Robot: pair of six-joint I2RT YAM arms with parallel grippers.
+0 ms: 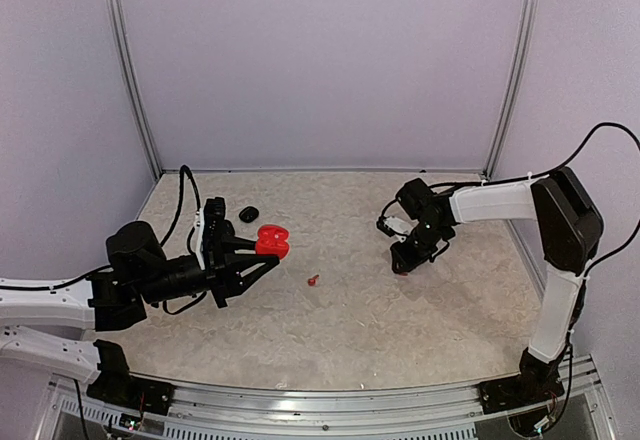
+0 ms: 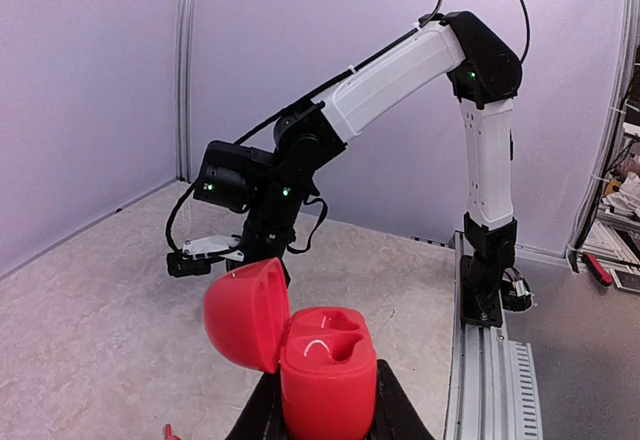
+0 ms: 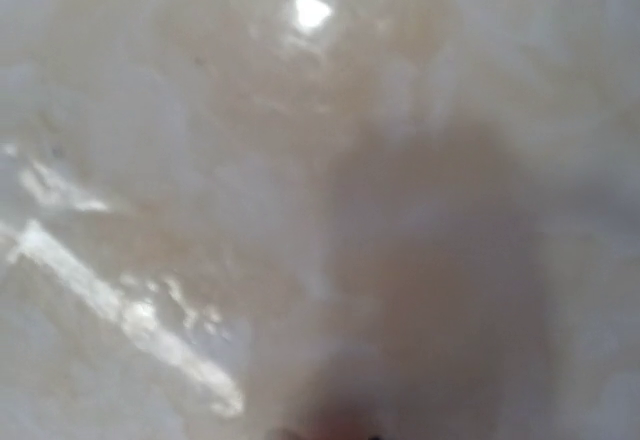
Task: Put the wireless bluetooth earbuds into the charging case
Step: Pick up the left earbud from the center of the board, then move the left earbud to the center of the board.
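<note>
- The left gripper [image 1: 264,254] is clamped on the base of the red charging case [image 1: 272,242], one finger on each side, and holds it above the left part of the table [image 1: 400,340].
- The case stands open. In the left wrist view its lid [image 2: 245,312] is swung to the left on the hinge, and the two shaped pockets in the base [image 2: 330,345] have nothing in them.
- A red earbud [image 1: 313,281] lies loose on the table, just right of and a little nearer than the held case. It is touching neither gripper. The left wrist view shows it at the bottom left edge [image 2: 170,430].
- The right gripper [image 1: 406,259] points steeply down at the table on the right side, well apart from the case. Its jaws stand a little open; I cannot tell whether they are moving.
- A red speck [image 1: 402,271] shows at the tip of the right gripper. I cannot tell whether it is gripped or only lying there.
- The right wrist view is a blur of pale marbled table, taken very close, with a faint reddish smudge at the bottom edge.
- A small black oval thing [image 1: 249,214] sits on the table just beyond the held case, on the far side.
</note>
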